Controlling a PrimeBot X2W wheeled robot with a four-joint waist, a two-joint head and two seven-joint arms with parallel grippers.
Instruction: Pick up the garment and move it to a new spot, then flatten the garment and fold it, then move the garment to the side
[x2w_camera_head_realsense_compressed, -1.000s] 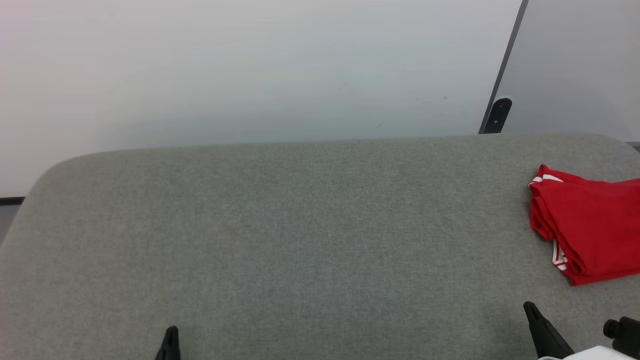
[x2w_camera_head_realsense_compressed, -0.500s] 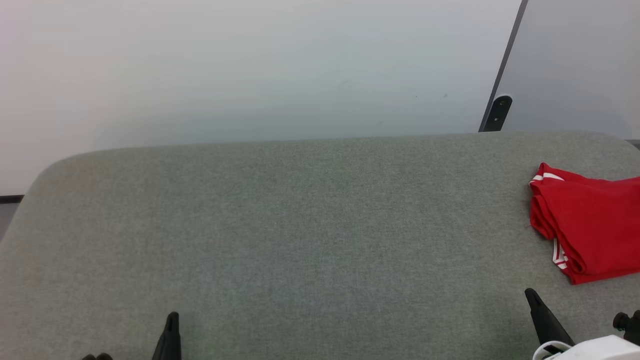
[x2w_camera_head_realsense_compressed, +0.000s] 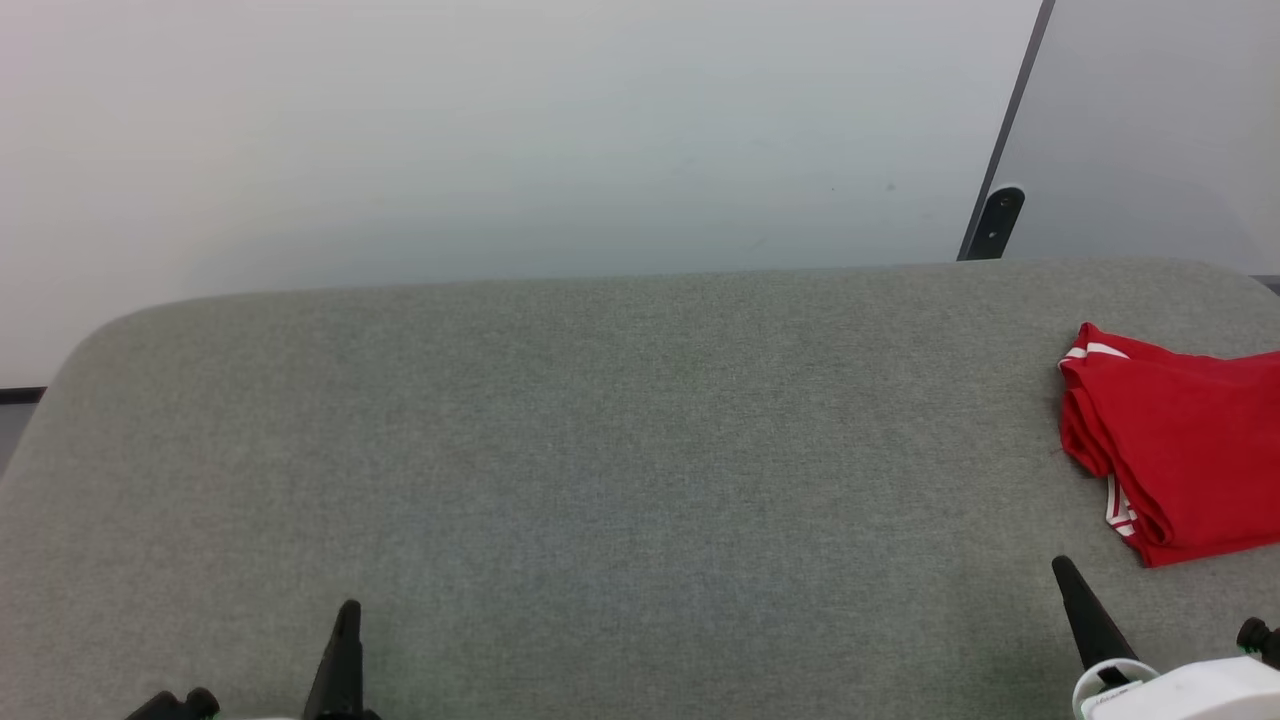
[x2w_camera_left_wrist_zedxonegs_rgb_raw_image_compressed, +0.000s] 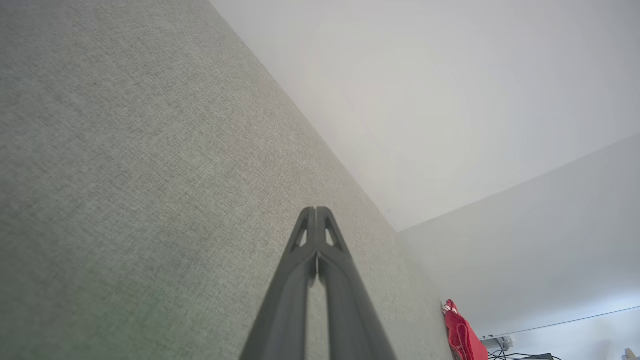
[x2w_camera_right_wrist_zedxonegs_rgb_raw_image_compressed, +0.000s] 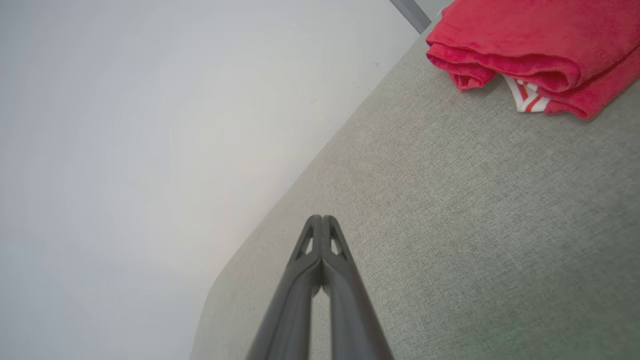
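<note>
The red garment (x2w_camera_head_realsense_compressed: 1180, 450) lies folded at the right edge of the grey padded surface (x2w_camera_head_realsense_compressed: 600, 450), with white-striped trim showing at its fold. The right wrist view has the garment (x2w_camera_right_wrist_zedxonegs_rgb_raw_image_compressed: 530, 45) at its upper right, the left wrist view has the garment (x2w_camera_left_wrist_zedxonegs_rgb_raw_image_compressed: 462, 332) far off at the lower right. My right gripper (x2w_camera_head_realsense_compressed: 1062, 568) is shut and empty, just in front of the garment and apart from it. My left gripper (x2w_camera_head_realsense_compressed: 348, 610) is shut and empty at the lower left, far from the garment. Both pairs of fingertips (x2w_camera_left_wrist_zedxonegs_rgb_raw_image_compressed: 316, 212) (x2w_camera_right_wrist_zedxonegs_rgb_raw_image_compressed: 322, 220) are pressed together.
A pale wall rises behind the surface. A dark slanted bar (x2w_camera_head_realsense_compressed: 1000, 160) with a black bracket (x2w_camera_head_realsense_compressed: 992, 225) stands at the back right. Cables (x2w_camera_left_wrist_zedxonegs_rgb_raw_image_compressed: 515, 356) show in the left wrist view beyond the surface's end.
Both grippers have risen further into the head view from its bottom edge. The garment has stayed in place.
</note>
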